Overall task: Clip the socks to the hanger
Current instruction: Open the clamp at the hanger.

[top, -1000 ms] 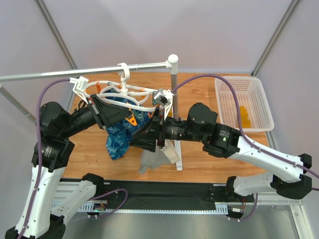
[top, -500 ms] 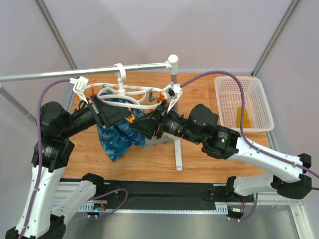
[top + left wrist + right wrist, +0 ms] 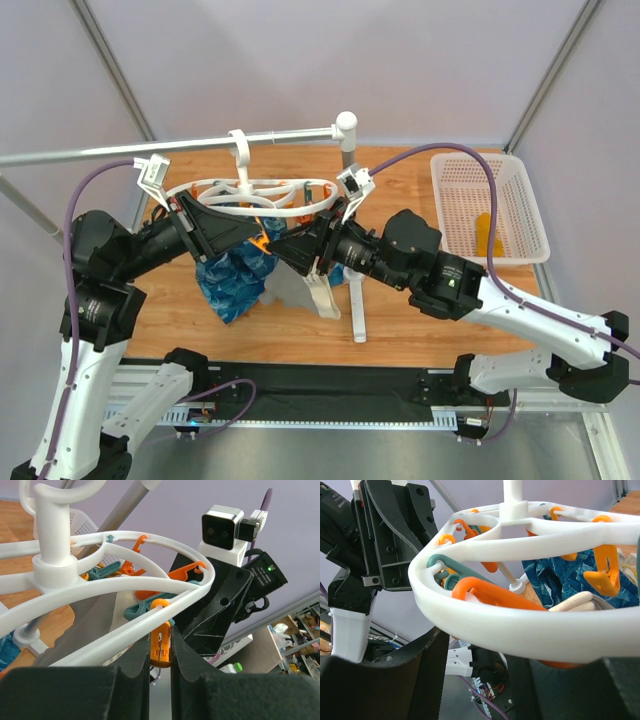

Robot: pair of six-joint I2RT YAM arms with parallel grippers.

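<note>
Mustard-yellow socks (image 3: 483, 235) lay in the white mesh basket (image 3: 441, 205) at the far right of the wooden counter (image 3: 400, 335), well apart from both arms; one sock could not be told from the other there. White plastic formed the hanger (image 3: 243, 186), an oval double ring that hung by its top hook from the grey metal rail (image 3: 120, 150), with orange and teal clips dangling under the rings. Both arms reached in toward it from either side.

From the left wrist view, the left gripper (image 3: 160, 637) had its jaws drawn nearly together on an orange clip (image 3: 160, 652) that hung from the outer ring, the clip pinched upright in the narrow slot between the two black fingers (image 3: 132, 675).

From the right wrist view, the right gripper (image 3: 481, 647) had its jaws standing well apart, with the hanger's outer ring crossing just over the gap. Nothing showed clamped between them, and whether the ring touched the fingers could not be told. A teal clip (image 3: 440, 562) and several orange ones hung inside the ring close by.

Below the hanger, a blue wave-patterned cloth (image 3: 228, 285) hung down on the left, with a grey garment (image 3: 288, 290) and a beige garment (image 3: 325, 290) beside it, next to the rail's upright post (image 3: 352, 290).
</note>
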